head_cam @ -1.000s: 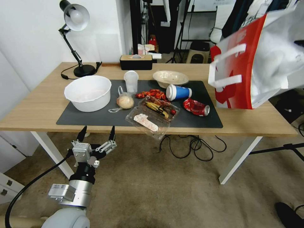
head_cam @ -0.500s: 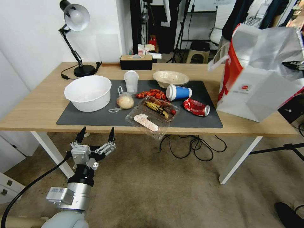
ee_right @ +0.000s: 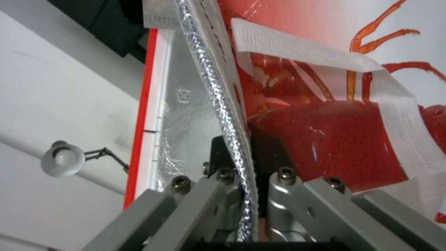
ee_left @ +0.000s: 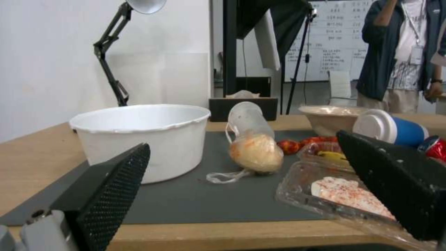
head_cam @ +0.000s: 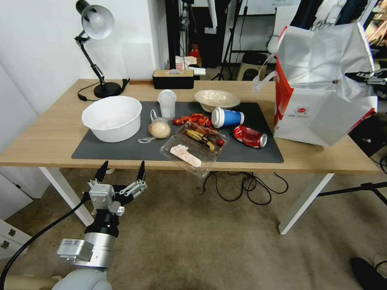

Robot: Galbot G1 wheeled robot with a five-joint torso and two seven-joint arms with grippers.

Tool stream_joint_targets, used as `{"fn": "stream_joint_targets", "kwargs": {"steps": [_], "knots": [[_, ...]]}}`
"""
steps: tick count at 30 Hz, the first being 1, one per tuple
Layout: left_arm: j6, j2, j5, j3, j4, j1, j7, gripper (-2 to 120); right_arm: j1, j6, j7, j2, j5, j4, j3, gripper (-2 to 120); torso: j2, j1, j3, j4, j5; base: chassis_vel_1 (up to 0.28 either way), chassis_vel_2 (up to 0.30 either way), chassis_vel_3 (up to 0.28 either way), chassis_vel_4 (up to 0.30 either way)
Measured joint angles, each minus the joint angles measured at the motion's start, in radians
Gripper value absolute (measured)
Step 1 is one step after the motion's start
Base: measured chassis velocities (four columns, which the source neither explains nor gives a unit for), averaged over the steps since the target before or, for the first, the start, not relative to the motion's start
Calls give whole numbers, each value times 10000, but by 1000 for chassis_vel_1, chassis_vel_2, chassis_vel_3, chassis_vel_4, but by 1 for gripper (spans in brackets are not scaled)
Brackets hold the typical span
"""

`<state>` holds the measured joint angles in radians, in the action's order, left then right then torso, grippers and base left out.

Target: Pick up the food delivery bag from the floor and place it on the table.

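The food delivery bag [head_cam: 318, 108] stands upright on the right end of the table [head_cam: 48, 133], white with a red side panel and a small round logo. Its mouth gapes, showing silver foil lining, and a white strap handle hangs on its left. My right gripper [head_cam: 369, 76] is at the bag's right upper edge. In the right wrist view this gripper [ee_right: 241, 153] is shut on the foil-lined rim of the bag [ee_right: 325, 132]. My left gripper [head_cam: 122, 169] hangs open below the table's front edge, above the floor [head_cam: 181, 241], and holds nothing; the left wrist view shows this gripper [ee_left: 242, 140] facing the table.
The dark mat [head_cam: 121, 149] carries a white bowl [head_cam: 112, 117], a clear cup [head_cam: 167, 103], a bagged bun [head_cam: 159, 129], a plastic clamshell [head_cam: 193, 147], a blue cup [head_cam: 227, 117] and a crushed red can [head_cam: 250, 136]. A desk lamp [head_cam: 96, 48] stands at the back left. Black cables [head_cam: 246, 185] lie under the table.
The bag swung from tilted in the air at the right to upright, and came down onto the table's right end. The left arm barely moved.
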<state>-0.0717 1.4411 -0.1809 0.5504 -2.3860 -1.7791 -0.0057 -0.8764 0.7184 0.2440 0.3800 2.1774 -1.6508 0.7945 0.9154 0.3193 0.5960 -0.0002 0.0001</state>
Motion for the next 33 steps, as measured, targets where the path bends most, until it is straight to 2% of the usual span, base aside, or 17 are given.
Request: {"fn": "stream_joint_targets", "kwargs": {"steps": [5,9,19,33], "knots": [[11,-9,0,18,2,-5,-8,100,31,7,192,-57,539,-265,173,0,0,0,0,0,-1,0,0,0,0],[24,12,0,30,2,-32,-23,100,375,9,439,-50,819,-258,-122,0,0,0,0,0,-3,0,0,0,0],[18,24,56,82,-63,-177,-52,100,416,10,941,364,624,209,-577,0,0,0,0,1,-1,0,0,0,0],[-49,35,87,20,-48,-210,-72,100,834,11,1029,291,500,723,-1194,0,1,-1,-1,-1,-1,0,0,0,0]]}}
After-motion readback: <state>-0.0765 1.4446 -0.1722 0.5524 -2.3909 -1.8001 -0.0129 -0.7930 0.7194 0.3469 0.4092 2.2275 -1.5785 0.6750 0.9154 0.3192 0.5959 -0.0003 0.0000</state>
